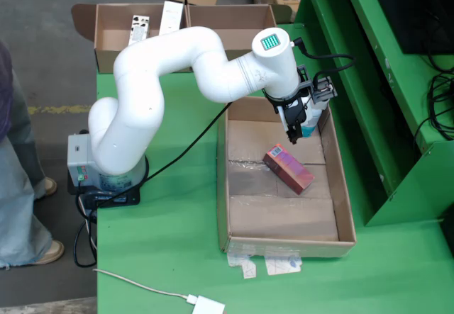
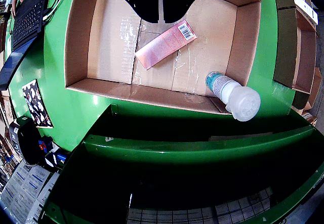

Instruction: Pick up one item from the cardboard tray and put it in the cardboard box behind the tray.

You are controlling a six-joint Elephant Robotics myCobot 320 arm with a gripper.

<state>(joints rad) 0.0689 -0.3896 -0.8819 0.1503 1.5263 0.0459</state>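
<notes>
A pink carton [image 1: 288, 169] lies flat in the middle of the cardboard tray [image 1: 346, 208]. In the wrist view the pink carton [image 2: 165, 44] lies just below my black fingers [image 2: 143, 4]. My gripper [image 1: 293, 135] hangs over the tray's far end, above and slightly behind the carton. The jaws stand close together with only a thin slit between them and nothing held [image 2: 161, 11]. A bottle [image 2: 230, 93] with a teal label and white cap stands in the tray's corner, beside the gripper [image 1: 313, 118].
The cardboard box [image 1: 113, 18] behind the tray holds white flat items [image 1: 140, 28]. A green frame [image 1: 369, 108] runs along the tray's right side. A white cable and plug [image 1: 206, 304] lie on the green table in front. A person [image 1: 14, 172] stands at the left.
</notes>
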